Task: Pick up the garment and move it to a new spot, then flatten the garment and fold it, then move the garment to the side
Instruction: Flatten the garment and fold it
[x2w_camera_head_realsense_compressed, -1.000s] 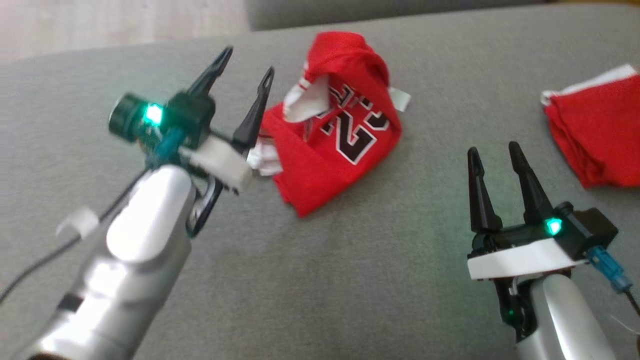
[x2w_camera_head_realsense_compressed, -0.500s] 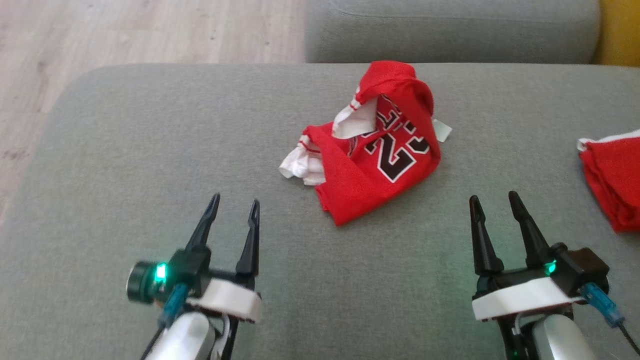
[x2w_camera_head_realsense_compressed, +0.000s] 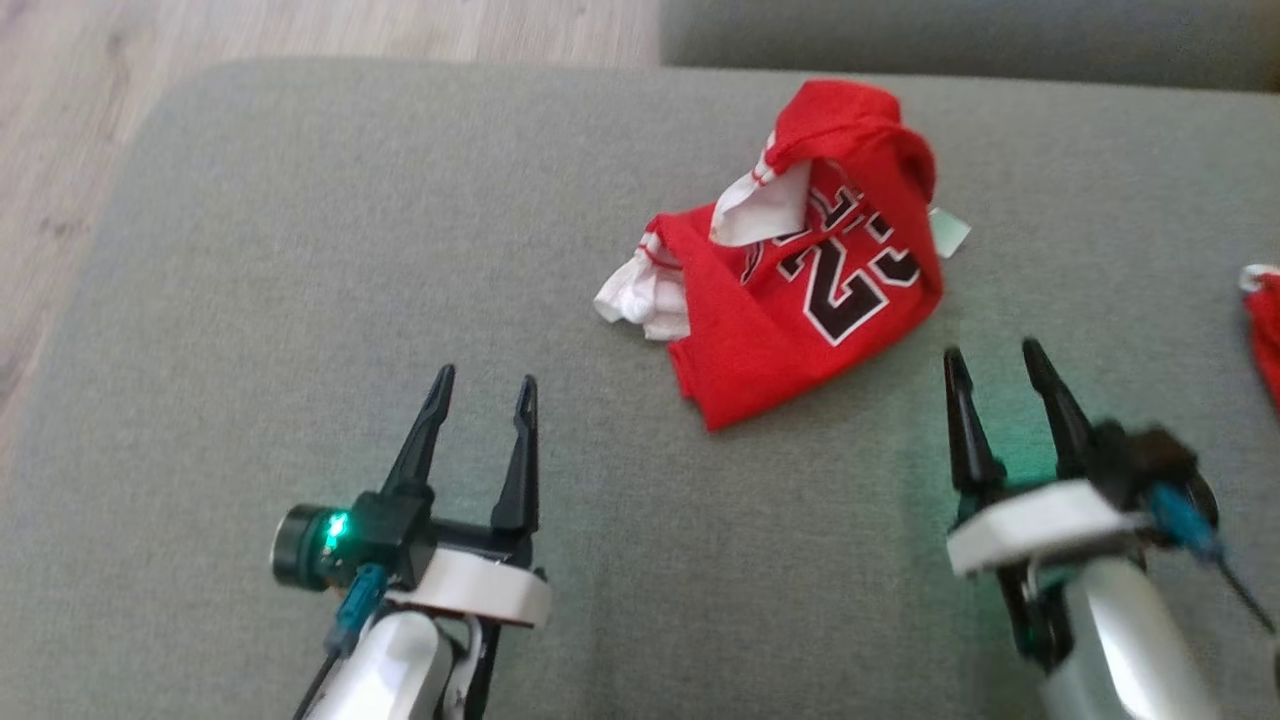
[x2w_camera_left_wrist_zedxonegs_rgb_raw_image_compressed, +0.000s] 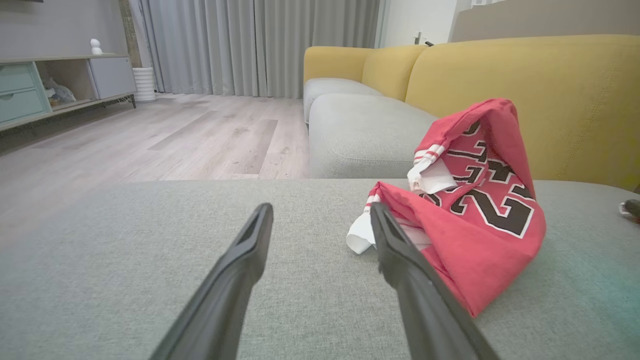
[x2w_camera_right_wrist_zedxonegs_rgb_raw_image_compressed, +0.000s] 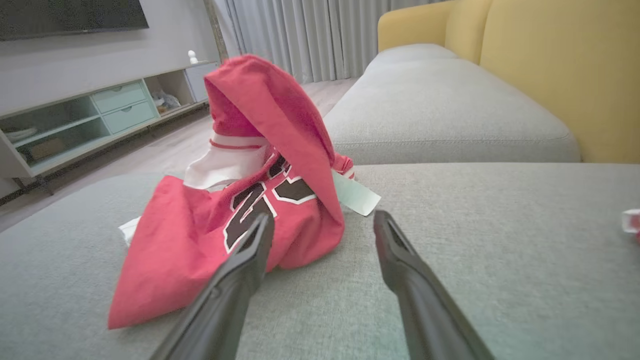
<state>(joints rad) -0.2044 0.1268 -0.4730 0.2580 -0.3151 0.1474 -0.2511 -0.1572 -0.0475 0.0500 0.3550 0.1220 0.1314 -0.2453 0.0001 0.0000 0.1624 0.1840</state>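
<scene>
The red jersey (x2w_camera_head_realsense_compressed: 770, 340) carries the number 23 (x2w_camera_head_realsense_compressed: 850, 285) in black digits outlined in white; the black lettering (x2w_camera_left_wrist_zedxonegs_rgb_raw_image_compressed: 467, 154) above it is creased and not legible, and the pale tag (x2w_camera_head_realsense_compressed: 948, 232) shows no readable print.

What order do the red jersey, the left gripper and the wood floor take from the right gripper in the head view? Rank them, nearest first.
1. The red jersey, just ahead and left of the right gripper, not touching it.
2. The left gripper, across the grey cushion to the left.
3. The wood floor, beyond the cushion's far left edge.
</scene>
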